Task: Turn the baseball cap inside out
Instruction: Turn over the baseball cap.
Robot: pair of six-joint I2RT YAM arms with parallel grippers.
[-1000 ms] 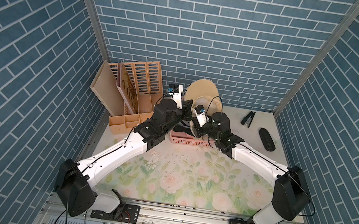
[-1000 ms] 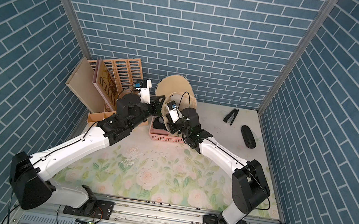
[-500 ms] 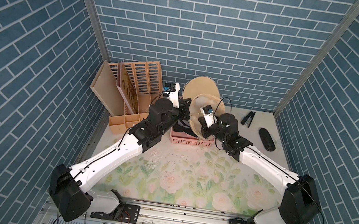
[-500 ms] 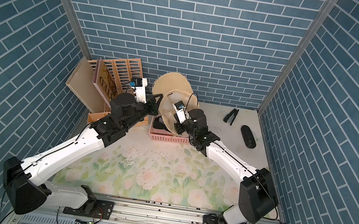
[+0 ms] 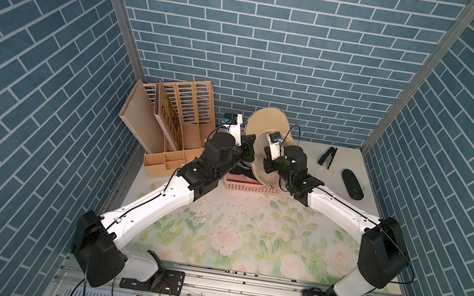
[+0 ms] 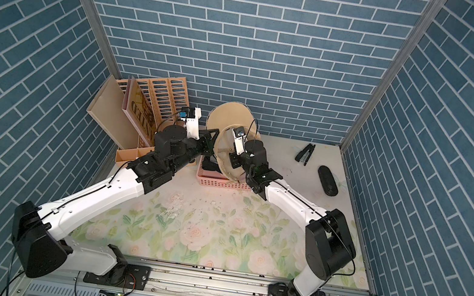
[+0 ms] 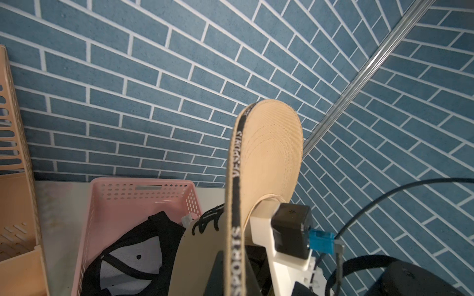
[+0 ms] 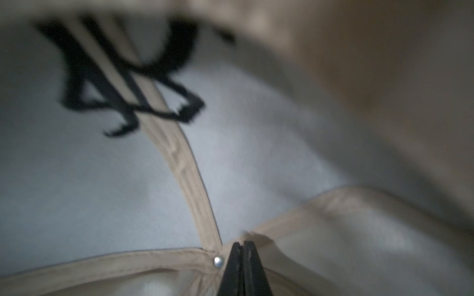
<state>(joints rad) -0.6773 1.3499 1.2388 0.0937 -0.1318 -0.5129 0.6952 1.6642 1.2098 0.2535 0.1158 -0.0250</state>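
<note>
A tan baseball cap (image 5: 266, 124) (image 6: 229, 116) is held up over a pink basket, brim toward the back wall. My left gripper (image 5: 249, 150) (image 7: 234, 276) is shut on the cap's rim, its fingers on either side of the black lettered sweatband (image 7: 237, 179). The right gripper (image 5: 265, 165) (image 8: 240, 246) reaches into the crown. It is shut, and its tips press on the inner seam junction beside the small metal rivet (image 8: 218, 261). The pale lining and the back of the black embroidery (image 8: 123, 84) fill the right wrist view. I cannot tell whether any fabric is pinched.
The pink basket (image 5: 243, 184) (image 7: 107, 205) under the cap holds a black cap (image 7: 133, 256). A tan file organiser (image 5: 175, 127) with a book stands at the back left. A black stapler (image 5: 327, 157) and a black oval object (image 5: 352, 184) lie at the back right.
The left gripper has held the cap almost still, and the right gripper has moved a little toward the back wall. The right arm has stretched out further. Both stay shut.
</note>
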